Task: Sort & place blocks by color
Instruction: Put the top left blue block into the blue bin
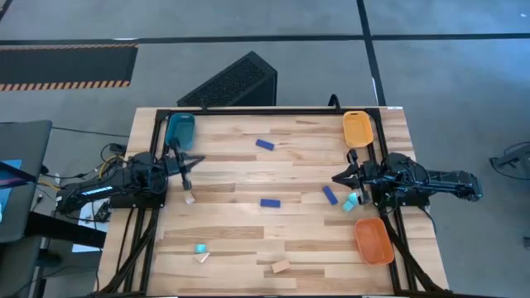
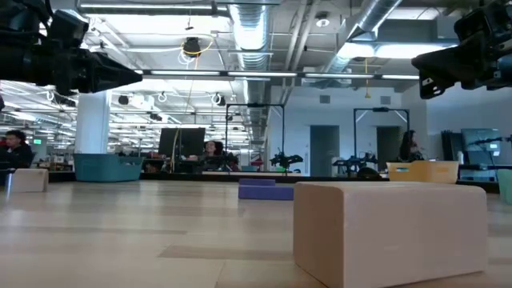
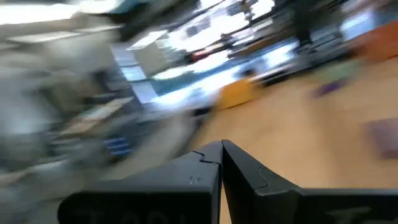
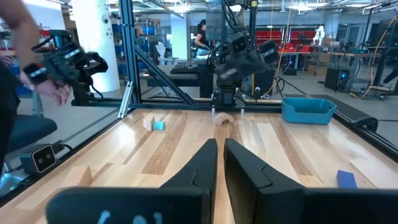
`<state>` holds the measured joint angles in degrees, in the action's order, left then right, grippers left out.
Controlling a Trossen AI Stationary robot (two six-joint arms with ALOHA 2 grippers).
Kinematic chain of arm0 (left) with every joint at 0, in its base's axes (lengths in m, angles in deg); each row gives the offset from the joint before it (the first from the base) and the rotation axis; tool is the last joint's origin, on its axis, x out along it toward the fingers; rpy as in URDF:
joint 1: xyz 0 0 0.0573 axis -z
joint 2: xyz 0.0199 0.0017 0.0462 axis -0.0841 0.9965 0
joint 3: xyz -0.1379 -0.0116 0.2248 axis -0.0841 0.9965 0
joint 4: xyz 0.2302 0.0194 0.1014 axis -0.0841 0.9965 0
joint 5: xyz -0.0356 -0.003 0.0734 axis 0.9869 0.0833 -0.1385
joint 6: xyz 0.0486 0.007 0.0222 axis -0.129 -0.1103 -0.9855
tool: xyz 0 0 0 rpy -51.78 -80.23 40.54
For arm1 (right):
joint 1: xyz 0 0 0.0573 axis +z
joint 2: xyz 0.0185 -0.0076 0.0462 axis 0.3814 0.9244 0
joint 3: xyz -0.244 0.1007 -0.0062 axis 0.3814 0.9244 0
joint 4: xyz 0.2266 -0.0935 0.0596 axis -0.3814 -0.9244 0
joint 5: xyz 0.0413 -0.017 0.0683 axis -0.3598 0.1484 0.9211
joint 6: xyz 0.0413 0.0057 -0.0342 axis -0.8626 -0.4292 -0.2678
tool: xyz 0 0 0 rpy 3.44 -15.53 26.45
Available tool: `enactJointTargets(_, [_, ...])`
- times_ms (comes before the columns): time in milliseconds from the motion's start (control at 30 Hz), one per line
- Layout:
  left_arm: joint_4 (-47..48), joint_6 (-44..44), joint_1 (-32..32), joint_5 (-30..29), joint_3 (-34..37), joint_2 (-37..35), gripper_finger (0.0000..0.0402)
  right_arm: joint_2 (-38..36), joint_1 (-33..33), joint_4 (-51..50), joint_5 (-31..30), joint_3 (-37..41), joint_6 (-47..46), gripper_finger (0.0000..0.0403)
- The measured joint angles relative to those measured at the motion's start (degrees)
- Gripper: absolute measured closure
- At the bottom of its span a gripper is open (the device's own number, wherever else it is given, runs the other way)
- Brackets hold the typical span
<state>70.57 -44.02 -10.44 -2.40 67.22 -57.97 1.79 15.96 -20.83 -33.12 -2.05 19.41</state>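
Both arms sit drawn in at opposite edges of the surface (image 1: 248,223), the left one moving, the right one still. Left pincer (image 1: 185,170) is pressed together w/ nothing in it, a pale block (image 1: 190,199) lying just beside its tips; its wrist view is too smeared to add more. Right pincer (image 1: 341,177) has its fingers (image 4: 202,163) nearly touching, a thin slit between them, pinching nothing. Blocks are loose all over, none in a tray yet, so sorting looks barely begun: three blue ones, one up top (image 1: 264,145), one mid (image 1: 270,203), one (image 1: 330,195) near the right arm; cyan cubes (image 1: 354,199) just beside that arm; a cyan cube (image 1: 199,247) touching a pale bit low left; a tan block (image 1: 281,266) at the bottom edge, the same one looming big in the low view (image 2: 390,228). Trays ring the edges, likely as colour targets: blue tray (image 1: 180,129) top left, yellow-orange tray (image 1: 357,128) top right, orange tray (image 1: 373,240) lower right. Surface is light wood planks in a black frame. Room beyond is an open lab w/ exposed ducts, strip lights, other rigs and benches; a few people sit or stand far back, and a person's hand (image 4: 53,91) shows at the edge of the right wrist view.
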Motion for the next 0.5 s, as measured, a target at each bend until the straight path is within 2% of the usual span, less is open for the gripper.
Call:
enactJointTargets(67, [-0.78, -4.31, -0.10, -8.13, 0.00, -0.11, 0.0401, 0.00, 0.00, 0.01, 0.00, 0.00, 0.02, 0.0347])
enactJointTargets(200, [-1.63, -9.65, -0.06, -19.71, 0.00, -0.17, 0.0401, 0.02, 0.00, 0.00, -0.02, 0.02, 0.00, 0.0347])
enactJointTargets(267, [-1.74, -10.98, -0.09, -23.55, 0.00, -0.17, 0.0401, 0.02, 0.00, 0.02, -0.02, 0.02, 0.00, 0.0347])
enactJointTargets(400, [-1.83, -10.58, -0.10, -25.73, 0.00, -0.17, 0.0401, 0.02, 0.00, 0.00, -0.01, 0.00, 0.01, 0.0347])
enactJointTargets(500, [-2.04, -15.54, -0.11, -21.74, 0.00, -0.17, 0.0401, 0.02, -0.67, 0.02, -0.02, 0.00, 1.06, 0.0347])
